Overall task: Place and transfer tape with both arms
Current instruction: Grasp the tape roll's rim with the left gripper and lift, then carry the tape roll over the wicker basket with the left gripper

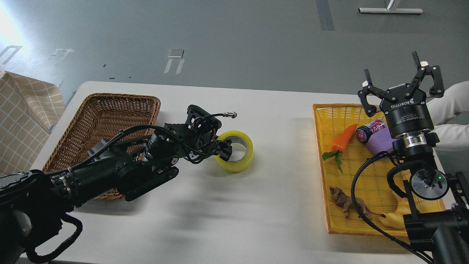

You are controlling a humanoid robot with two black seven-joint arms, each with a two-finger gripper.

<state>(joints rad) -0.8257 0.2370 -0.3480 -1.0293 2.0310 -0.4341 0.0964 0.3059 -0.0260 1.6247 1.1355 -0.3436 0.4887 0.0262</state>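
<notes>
Yellow tape (238, 152) sits mid-table, the left gripper (222, 148) pinching its near-left rim so it can be moved. Right gripper (401, 86) waits far right, fingers spread wide and holding nothing.

Robot test lab, seen from the machine's own head

A white desk (256, 205) is set on a bare grey floor (238, 44) marked with strips of tape (174, 60). Toy props are laid out in a yellow tray (319, 154), a wicker basket (110, 121) is placed alongside, and a metal stand foot (390, 11) is seen at the far edge.
</notes>
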